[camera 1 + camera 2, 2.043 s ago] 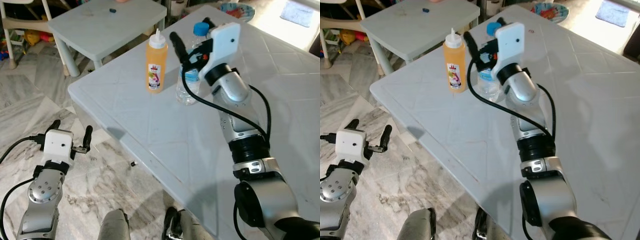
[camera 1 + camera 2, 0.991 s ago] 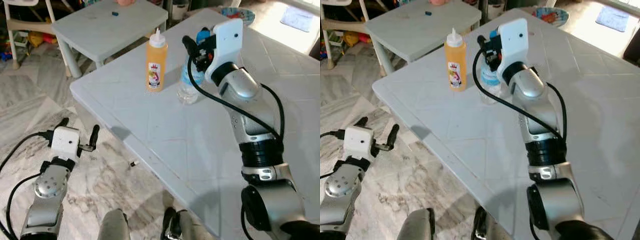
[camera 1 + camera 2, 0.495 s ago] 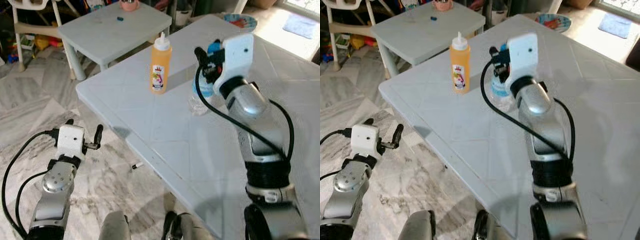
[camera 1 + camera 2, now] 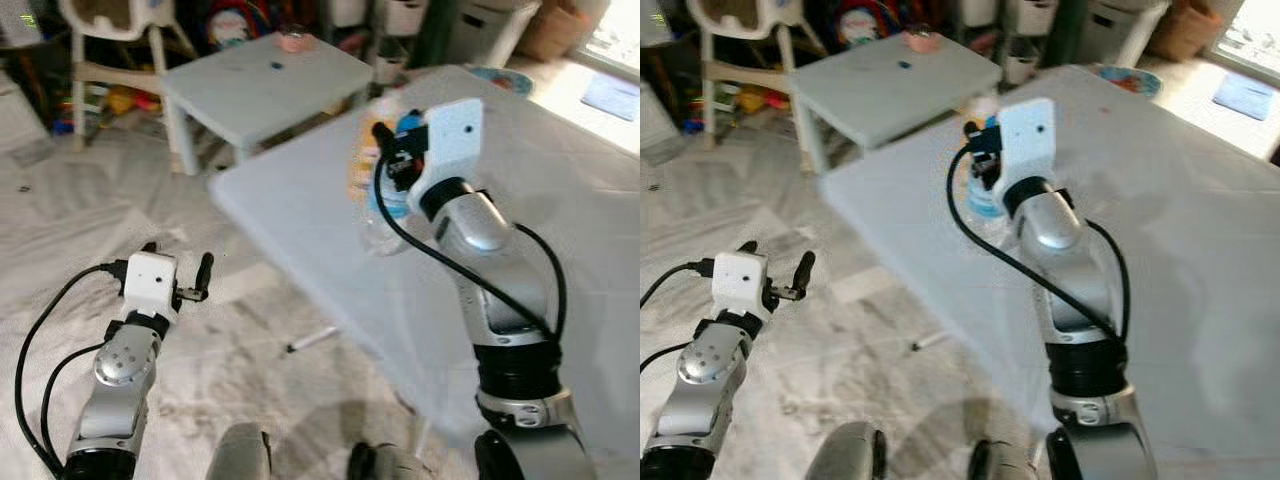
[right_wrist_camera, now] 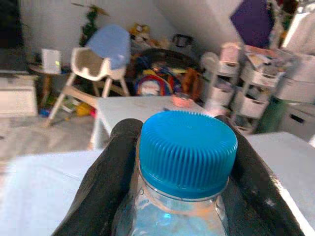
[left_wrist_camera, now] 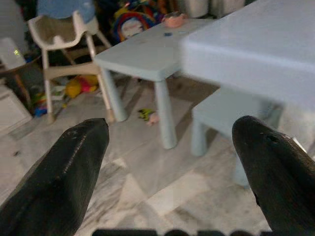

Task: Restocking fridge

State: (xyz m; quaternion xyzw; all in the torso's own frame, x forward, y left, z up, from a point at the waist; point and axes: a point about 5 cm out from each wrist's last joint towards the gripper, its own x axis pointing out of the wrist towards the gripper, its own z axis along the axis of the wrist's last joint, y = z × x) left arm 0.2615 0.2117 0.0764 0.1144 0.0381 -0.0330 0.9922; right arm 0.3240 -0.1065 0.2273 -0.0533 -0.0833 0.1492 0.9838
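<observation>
We note: right gripper [image 5: 182, 162], earlier open beside the water bottle [image 4: 385, 205], now clamped at its neck; bottle moved toward the table [image 4: 560, 180] edge.

A clear water bottle [image 5: 183, 162] with a ribbed blue cap stood upright over the white table [image 4: 560, 180]; black fingers [image 5: 101, 182] pressed its neck.

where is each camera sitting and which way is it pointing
Left eye view: on the head, looking down at the white table; both arms show, the left gripper low over the floor.
Right eye view: the same scene, shifted sideways.
Left wrist view: along the open left gripper, toward the small table.
Right wrist view: along the right gripper, closed on the water bottle.
Shared: both wrist views show the high chair.
</observation>
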